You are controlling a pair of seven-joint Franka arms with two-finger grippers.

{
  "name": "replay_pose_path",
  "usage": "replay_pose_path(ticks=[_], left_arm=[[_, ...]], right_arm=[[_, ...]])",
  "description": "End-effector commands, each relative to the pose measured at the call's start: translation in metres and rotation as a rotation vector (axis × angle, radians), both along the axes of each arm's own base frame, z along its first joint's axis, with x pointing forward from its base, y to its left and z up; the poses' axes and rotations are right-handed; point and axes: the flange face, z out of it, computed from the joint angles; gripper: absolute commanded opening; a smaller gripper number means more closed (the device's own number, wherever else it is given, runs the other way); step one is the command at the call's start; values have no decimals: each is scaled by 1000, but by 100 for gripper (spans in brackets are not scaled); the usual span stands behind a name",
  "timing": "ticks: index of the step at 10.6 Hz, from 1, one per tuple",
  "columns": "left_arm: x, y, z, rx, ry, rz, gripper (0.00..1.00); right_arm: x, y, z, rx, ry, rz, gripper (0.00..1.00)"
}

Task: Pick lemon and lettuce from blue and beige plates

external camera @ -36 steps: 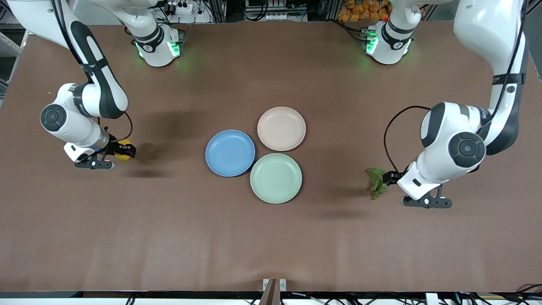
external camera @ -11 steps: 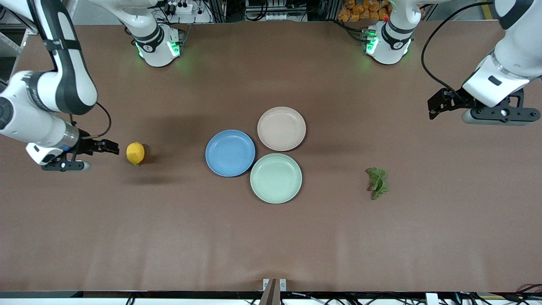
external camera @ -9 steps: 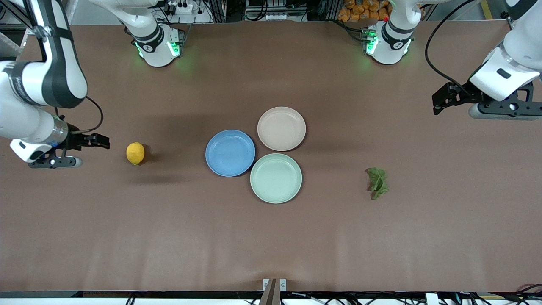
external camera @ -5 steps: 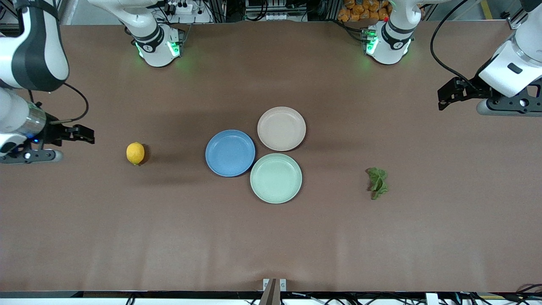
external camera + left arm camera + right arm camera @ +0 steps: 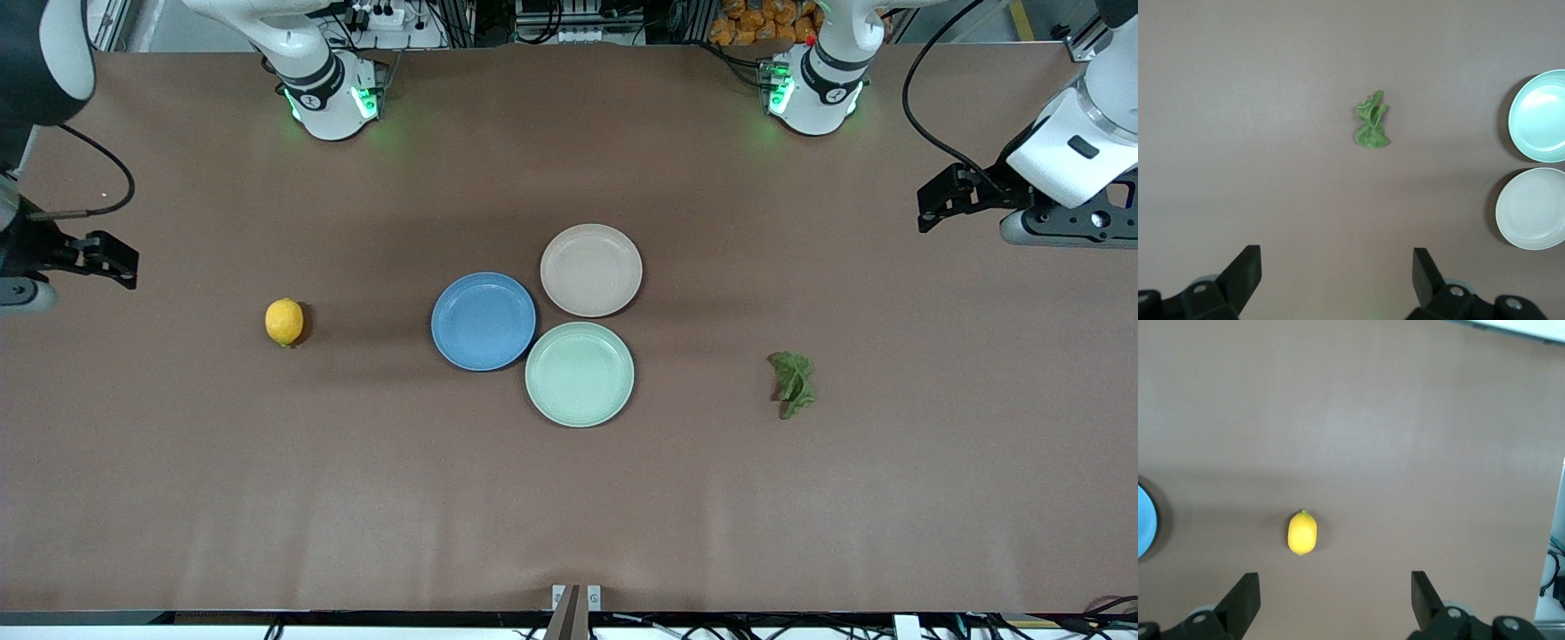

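In the front view the right gripper [image 5: 111, 260] sits at about 9 o'clock, its arm cut by the picture's edge — only the dark fingers and a bit of body show; the left gripper [image 5: 931, 203] at 2 o'clock is likewise cropped at the wrist. In the right wrist view the blue plate [image 5: 1143, 521] shows only as a sliver at 9 o'clock; both fingertips [image 5: 1245, 597] are in view at 5 and 7 o'clock. In the left wrist view the mint plate [image 5: 1538, 115] and the beige plate [image 5: 1533, 208] are clipped at 3 o'clock — the lettuce [image 5: 1371, 123] is too small for its veins to be told.
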Motion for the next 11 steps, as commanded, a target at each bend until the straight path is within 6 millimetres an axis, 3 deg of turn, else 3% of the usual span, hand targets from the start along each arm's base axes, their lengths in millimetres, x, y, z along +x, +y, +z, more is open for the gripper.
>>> replay_pose_path(ticks=[1, 5, 11], left_arm=[[0, 4, 10, -17, -8, -16, 100], [2, 8, 19, -30, -31, -10, 100], [4, 7, 23, -34, -71, -10, 100]], right_arm=[[1, 3, 18, -13, -23, 5, 100], [-1, 2, 29, 41, -46, -28, 100], [-8, 10, 22, 153, 12, -157, 100]])
